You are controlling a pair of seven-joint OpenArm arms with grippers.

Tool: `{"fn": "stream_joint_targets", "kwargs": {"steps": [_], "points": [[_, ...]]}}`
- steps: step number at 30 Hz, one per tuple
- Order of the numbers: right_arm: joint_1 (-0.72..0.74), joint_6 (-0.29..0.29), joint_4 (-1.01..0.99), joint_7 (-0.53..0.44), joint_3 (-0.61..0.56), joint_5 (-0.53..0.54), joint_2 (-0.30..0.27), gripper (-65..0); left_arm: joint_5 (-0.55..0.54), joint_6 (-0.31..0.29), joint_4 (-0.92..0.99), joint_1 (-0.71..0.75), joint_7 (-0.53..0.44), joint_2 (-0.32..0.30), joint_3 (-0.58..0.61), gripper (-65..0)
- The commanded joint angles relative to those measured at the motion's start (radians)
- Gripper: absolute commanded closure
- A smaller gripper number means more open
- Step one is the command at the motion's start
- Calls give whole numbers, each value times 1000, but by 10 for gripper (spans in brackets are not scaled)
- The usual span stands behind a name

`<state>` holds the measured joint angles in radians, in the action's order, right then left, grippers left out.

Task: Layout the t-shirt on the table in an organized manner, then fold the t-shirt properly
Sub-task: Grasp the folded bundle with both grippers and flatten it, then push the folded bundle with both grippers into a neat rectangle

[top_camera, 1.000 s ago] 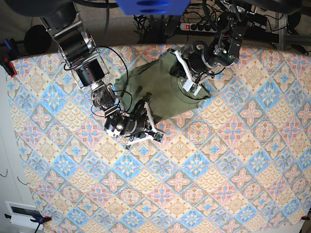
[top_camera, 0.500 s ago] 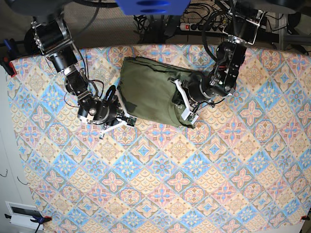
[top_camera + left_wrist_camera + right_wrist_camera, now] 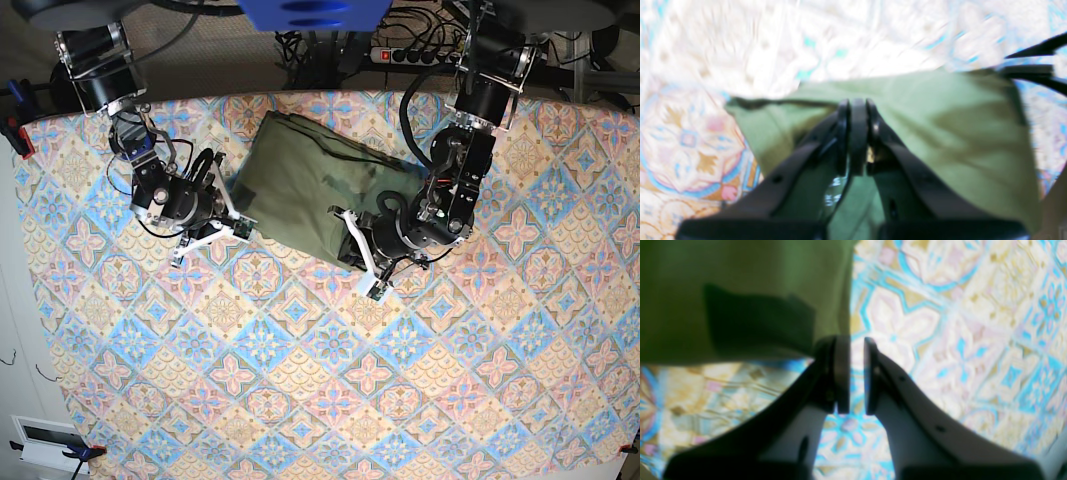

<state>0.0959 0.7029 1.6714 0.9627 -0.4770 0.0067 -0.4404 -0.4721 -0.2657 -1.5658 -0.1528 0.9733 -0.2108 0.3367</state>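
Observation:
The olive-green t-shirt [image 3: 300,180] lies bunched in a rough rectangle on the far middle of the table [image 3: 300,380]. My left gripper [image 3: 348,250] is at the shirt's near right corner, shut on the cloth. In the left wrist view its pads [image 3: 857,133] are pressed together with green t-shirt [image 3: 957,140] all around them. My right gripper [image 3: 228,195] sits at the shirt's left edge. In the right wrist view its jaws [image 3: 857,373] stand a narrow gap apart with only tablecloth between them, and the t-shirt [image 3: 740,300] is just to the upper left.
A power strip [image 3: 410,55] and cables lie on the floor beyond the far edge. Clamps hold the cloth at the left corner [image 3: 15,130]. A white box [image 3: 45,440] sits off the near left corner. Both arms reach in from the far side.
My left gripper has pulled the shirt's right part toward the near side and leftward, flattening the shirt into a rectangle. My right arm has swung left to the shirt's left edge.

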Motion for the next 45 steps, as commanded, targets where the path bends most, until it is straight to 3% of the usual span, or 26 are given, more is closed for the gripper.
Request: {"fn": "stream_joint_targets", "kwargs": {"steps": [1,4,9,18,21,30,38,45], "points": [[23,-5,19,-15,25,3,-8,-66,-27,-5,-41,6,-17,-6,-3,0],[26,-5,14,-17,79,3,-8,-55,-58,-5,-144,109,-15,-72,-4,0],[28,-5,-27,-20,136,3,-4,-42,-63,-5,-290,281,-15,-123,-74,0],[123,-5,-161,-21,131,3,145,-42,-57,-5,-325,436,-18,-129,-144,0],[156,-5,-224,-60,114,3,177,-42,-55,-5,-264,431,-23,-111,-143,0],[147,-5,-273,-81,47,2,171,-42,-53,-5,-34,312,-67,-71,-136,0],[32,-5,-153,-81,54,2,88,-42,-41,-5,124,161,-73,-40,-133,-1],[-101,-5,-41,-81,126,3,62,-42,45,-5,207,40,-164,-14,23,-2]]}}
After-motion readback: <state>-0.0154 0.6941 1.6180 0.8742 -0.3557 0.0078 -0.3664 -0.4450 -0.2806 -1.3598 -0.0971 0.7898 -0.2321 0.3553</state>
